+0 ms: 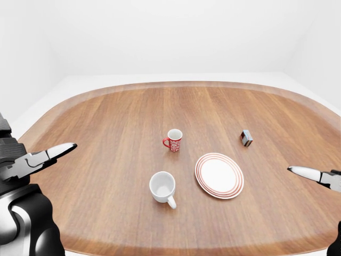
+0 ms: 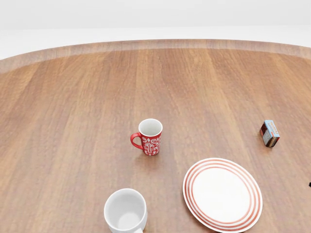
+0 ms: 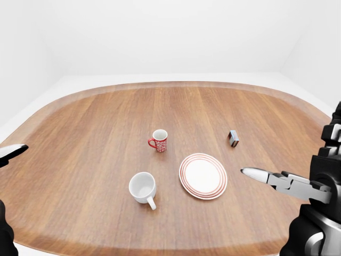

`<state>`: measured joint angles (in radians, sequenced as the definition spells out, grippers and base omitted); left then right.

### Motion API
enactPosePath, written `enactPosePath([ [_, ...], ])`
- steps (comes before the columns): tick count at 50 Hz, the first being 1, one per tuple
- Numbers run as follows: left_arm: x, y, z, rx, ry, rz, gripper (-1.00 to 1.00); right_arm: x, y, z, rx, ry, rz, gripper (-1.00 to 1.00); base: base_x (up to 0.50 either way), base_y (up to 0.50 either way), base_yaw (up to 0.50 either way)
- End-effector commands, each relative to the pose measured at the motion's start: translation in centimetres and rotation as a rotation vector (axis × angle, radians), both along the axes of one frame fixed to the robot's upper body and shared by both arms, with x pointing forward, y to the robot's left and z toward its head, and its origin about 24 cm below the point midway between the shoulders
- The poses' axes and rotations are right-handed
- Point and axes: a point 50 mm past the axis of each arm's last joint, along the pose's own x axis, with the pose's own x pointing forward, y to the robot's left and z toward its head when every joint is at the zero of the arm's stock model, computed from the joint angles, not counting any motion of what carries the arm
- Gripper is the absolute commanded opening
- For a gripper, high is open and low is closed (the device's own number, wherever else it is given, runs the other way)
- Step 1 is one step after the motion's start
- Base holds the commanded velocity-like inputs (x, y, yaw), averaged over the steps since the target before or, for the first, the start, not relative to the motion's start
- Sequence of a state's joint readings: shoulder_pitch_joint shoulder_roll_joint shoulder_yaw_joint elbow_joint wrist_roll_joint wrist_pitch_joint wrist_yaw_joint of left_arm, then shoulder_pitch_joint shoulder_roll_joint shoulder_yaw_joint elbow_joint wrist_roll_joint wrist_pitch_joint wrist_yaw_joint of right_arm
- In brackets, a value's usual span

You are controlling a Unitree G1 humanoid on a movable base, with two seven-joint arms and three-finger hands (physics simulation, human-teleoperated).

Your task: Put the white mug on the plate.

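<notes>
The white mug (image 1: 162, 187) stood upright on the wooden worktop (image 1: 106, 133), low in the left-eye view, with its handle turned toward the bottom right. The plate (image 1: 219, 175), white with red rings, lay just beside it on the right, apart from it and with nothing on it. A red patterned mug (image 1: 173, 140) stood higher in the view, between the two and a little above them, and a small box (image 1: 246, 138) lay well apart on the right.

The left hand (image 1: 40, 158) hung over the left edge of the worktop and held nothing; its fingers (image 1: 61, 150) were stretched out and seemed spread, not closed on anything. The right hand (image 3: 282, 180) hung at the right side, also without load, its fingers (image 3: 256, 173) pointing toward the plate. Both hands were well apart from the white mug.

In my judgement the task was not yet begun, and several things could go wrong. The two mugs were near each other, so a hand could take the red one by mistake. The right hand had to pass over the plate to reach the white mug, and a low arm could push the plate. The mug wall was smooth and round, so a weak or off-centre grip could tip it or let it slip. A fast lowering could put the mug on the plate rim, where it would tilt.
</notes>
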<state>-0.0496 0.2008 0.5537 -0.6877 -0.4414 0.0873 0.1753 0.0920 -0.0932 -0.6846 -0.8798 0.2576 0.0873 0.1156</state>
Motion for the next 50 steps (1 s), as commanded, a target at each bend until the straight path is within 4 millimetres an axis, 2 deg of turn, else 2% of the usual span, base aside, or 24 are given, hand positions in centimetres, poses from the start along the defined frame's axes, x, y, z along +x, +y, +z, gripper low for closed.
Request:
enactPosePath([
  [1, 0.0, -0.1, 0.0, 0.002, 0.002, -0.002, 1.00, 0.7, 0.5, 0.2, -0.024, 0.001, 0.024, 1.00, 0.00, 0.00, 0.00],
  [4, 0.0, -0.1, 0.0, 0.002, 0.002, -0.002, 1.00, 0.7, 0.5, 0.2, -0.025, 0.001, 0.024, 1.00, 0.00, 0.00, 0.00],
  [6, 0.1, -0.1, -0.1, 0.002, 0.003, -0.001, 1.00, 1.5, 1.2, 0.5, -0.079, 0.015, 0.035, 1.00, 0.00, 0.00, 0.00],
  [18, 0.0, -0.1, 0.0, 0.003, 0.001, -0.002, 1.00, 1.6, 1.3, 0.1, -0.071, 0.034, 0.042, 1.00, 0.00, -0.09, 0.00],
  [19, 0.0, -0.2, 0.1, 0.006, -0.003, -0.005, 1.00, 8.0, 12.1, 3.1, -0.432, -0.042, 0.350, 1.00, 0.00, 0.00, 0.00],
  [20, 0.0, -0.2, 0.0, 0.006, -0.003, -0.005, 1.00, 8.6, 13.3, 3.2, -0.460, -0.039, 0.370, 1.00, 0.00, 0.00, 0.00],
  [32, 0.1, -0.3, -0.1, 0.006, 0.004, -0.007, 1.00, 10.0, 15.4, 3.1, -0.566, 0.026, 0.367, 1.00, 0.00, 0.00, 0.00],
  [39, 0.0, -0.2, 0.0, 0.006, 0.001, -0.006, 1.00, 11.2, 17.6, 2.7, -0.651, 0.084, 0.408, 1.00, 0.00, 0.00, 0.00],
  [46, 0.0, -0.2, 0.0, 0.005, -0.002, -0.005, 1.00, 12.0, 20.0, 1.7, -0.827, 0.187, 0.444, 1.00, 0.00, 0.00, 0.00],
  [50, 0.0, -0.2, 0.0, 0.005, 0.000, -0.006, 1.00, 12.0, 21.5, 0.3, -0.992, 0.299, 0.480, 1.00, 0.00, 0.00, 0.00],
])
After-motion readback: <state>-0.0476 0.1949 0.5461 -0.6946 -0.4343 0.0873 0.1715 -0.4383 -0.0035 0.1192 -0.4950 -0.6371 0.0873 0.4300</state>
